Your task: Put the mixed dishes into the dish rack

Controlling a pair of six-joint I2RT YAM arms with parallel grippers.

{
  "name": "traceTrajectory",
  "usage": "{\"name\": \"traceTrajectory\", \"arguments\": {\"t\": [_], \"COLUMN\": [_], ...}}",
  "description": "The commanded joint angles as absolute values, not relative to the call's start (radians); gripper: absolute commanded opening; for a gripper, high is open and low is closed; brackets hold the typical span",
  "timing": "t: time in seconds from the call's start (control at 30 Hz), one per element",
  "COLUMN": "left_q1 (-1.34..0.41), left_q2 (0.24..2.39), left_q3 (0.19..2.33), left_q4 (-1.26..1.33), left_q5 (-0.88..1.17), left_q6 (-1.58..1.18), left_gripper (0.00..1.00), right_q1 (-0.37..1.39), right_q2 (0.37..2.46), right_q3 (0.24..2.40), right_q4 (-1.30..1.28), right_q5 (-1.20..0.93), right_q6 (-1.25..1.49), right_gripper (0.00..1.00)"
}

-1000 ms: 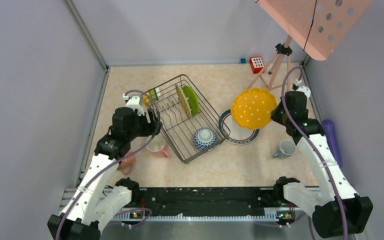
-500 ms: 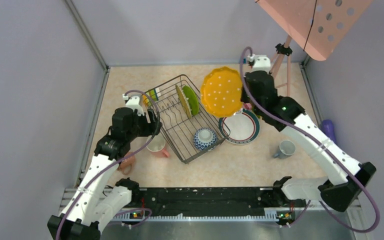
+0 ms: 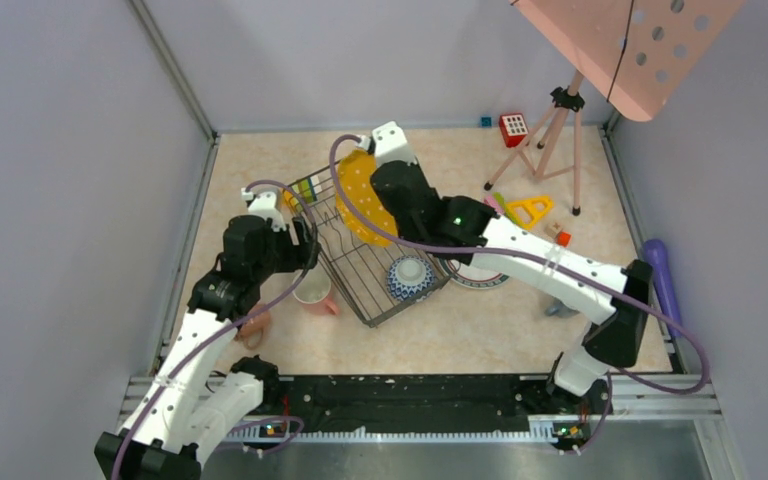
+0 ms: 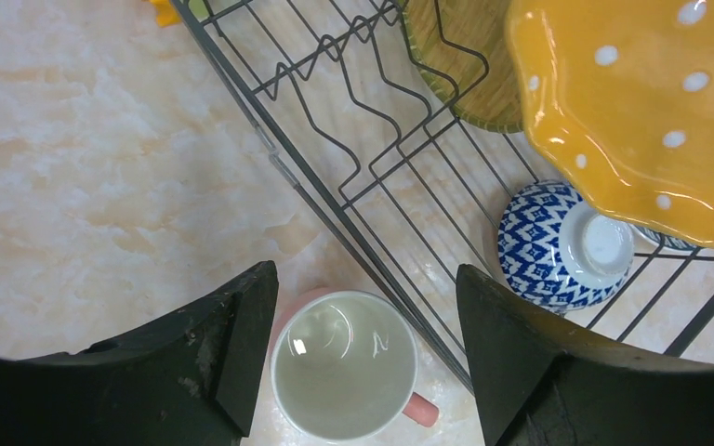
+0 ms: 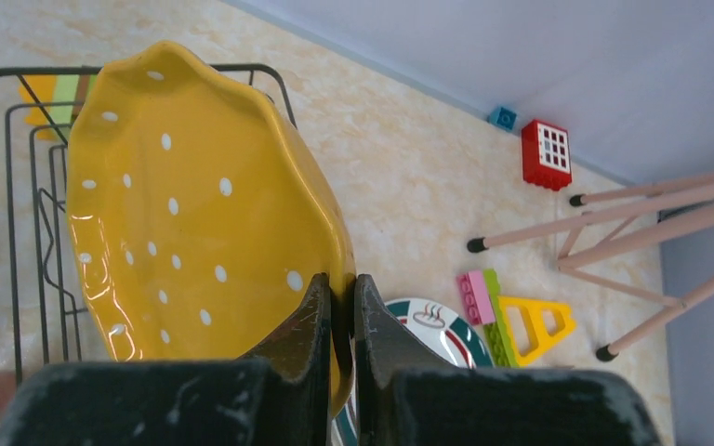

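The dish rack (image 3: 352,268) stands left of centre. My right gripper (image 3: 388,205) is shut on the rim of the yellow-orange dotted plate (image 3: 360,195) and holds it on edge over the rack's far half; the plate also shows in the right wrist view (image 5: 195,242) and in the left wrist view (image 4: 641,102). The lime green plate (image 4: 456,65) stands in a slot behind it. The blue-white bowl (image 3: 410,275) sits upside down in the rack. My left gripper (image 3: 305,245) is open above a pink mug (image 4: 344,376) beside the rack. The white plate (image 5: 432,325) lies flat on the table.
A second pink mug (image 3: 253,325) lies near the left arm. The grey-blue mug (image 3: 558,308) is mostly hidden under my right arm. Tripod legs (image 3: 550,140), a red block (image 3: 513,128), toy blocks (image 3: 525,208) and a purple object (image 3: 660,270) stand at the right.
My right arm has swung left, carrying the yellow-orange dotted plate from above the white plate to over the dish rack and turning it on edge. The left arm has not moved.
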State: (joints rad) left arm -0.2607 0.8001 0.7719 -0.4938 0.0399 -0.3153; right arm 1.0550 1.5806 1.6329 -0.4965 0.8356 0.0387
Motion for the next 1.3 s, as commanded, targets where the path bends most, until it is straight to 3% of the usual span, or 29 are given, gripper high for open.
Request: {"name": "traceTrajectory", "arguments": {"t": [0.0,0.27,0.6,0.9,1.27], "left_q1": [-0.253,-0.249,-0.243,-0.241,-0.239], "left_q2": [0.783,0.773,0.766,0.769,0.771], "left_q3": [0.776,0.775,0.798,0.796,0.791], "left_q4": [-0.482,-0.513,-0.602,-0.598,-0.586], "left_q5": [-0.016,-0.152,-0.506,-0.491,-0.46], "left_q6": [-0.332,-0.379,-0.537,-0.538,-0.523], "left_gripper": [0.76,0.77,0.74,0.74,0.73], "right_q1": [1.102,1.139,1.159,1.167,1.173], "right_q2": [1.643,1.869,2.039,2.124,2.132], "right_q3": [1.819,1.952,1.984,1.933,1.817], "right_q4": [-0.272,-0.083,0.303,0.762,0.825], "right_q5": [0.978,1.152,1.28,1.328,1.301], "right_q6": [-0.036,-0.234,-0.603,-1.018,-1.062], "right_gripper": [0.0,0.0,0.0,0.0,0.0]}}
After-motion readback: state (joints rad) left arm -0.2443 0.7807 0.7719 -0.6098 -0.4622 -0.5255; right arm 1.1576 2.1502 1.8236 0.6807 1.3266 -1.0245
